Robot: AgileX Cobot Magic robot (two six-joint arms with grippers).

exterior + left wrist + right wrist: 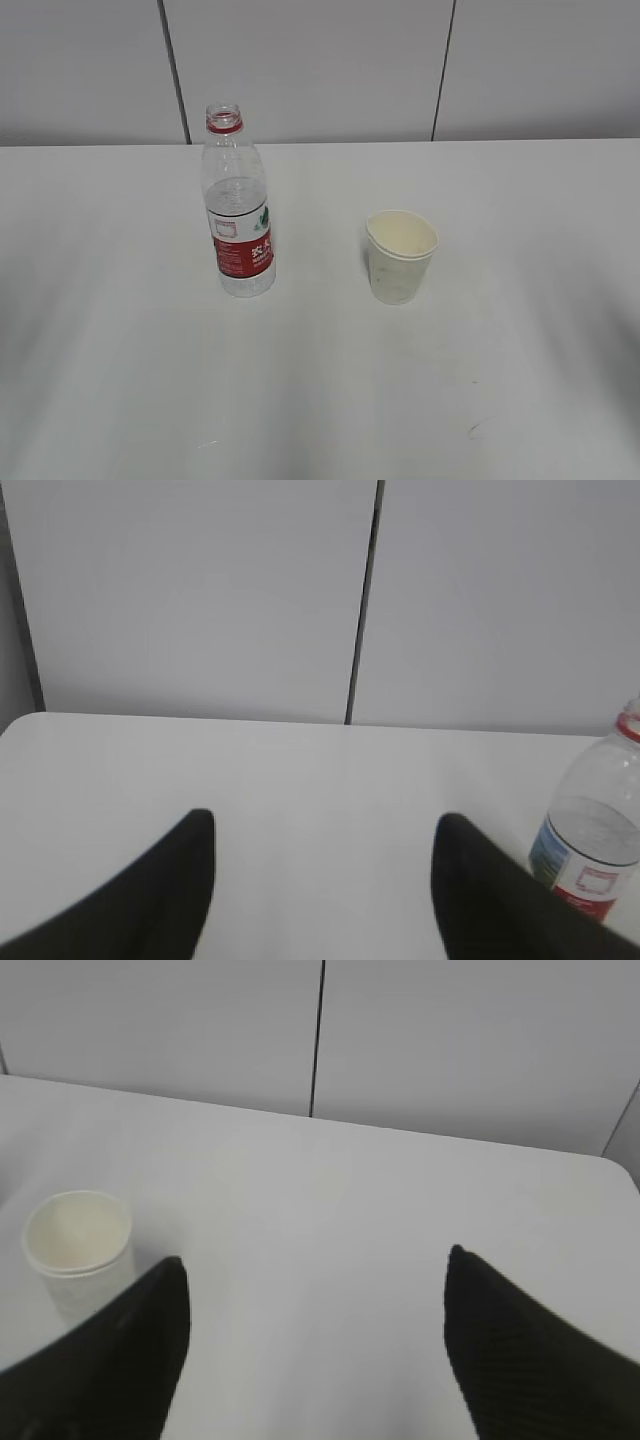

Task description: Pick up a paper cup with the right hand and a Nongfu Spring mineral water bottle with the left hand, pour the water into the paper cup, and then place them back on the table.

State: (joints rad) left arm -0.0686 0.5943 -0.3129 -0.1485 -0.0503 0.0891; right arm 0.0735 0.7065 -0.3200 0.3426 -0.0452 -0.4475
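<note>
The Nongfu Spring mineral water bottle (238, 214) stands upright and uncapped on the white table (320, 390), left of centre. The paper cup (400, 255) stands upright to its right. Neither arm shows in the exterior view. In the left wrist view my left gripper (325, 825) is open and empty, with the bottle (592, 830) to its right, behind the right fingertip. In the right wrist view my right gripper (318, 1260) is open and empty, with the cup (78, 1250) to its left, behind the left fingertip.
A grey panelled wall (320, 60) runs along the table's far edge. A small dark scuff (472, 430) marks the tabletop near the front right.
</note>
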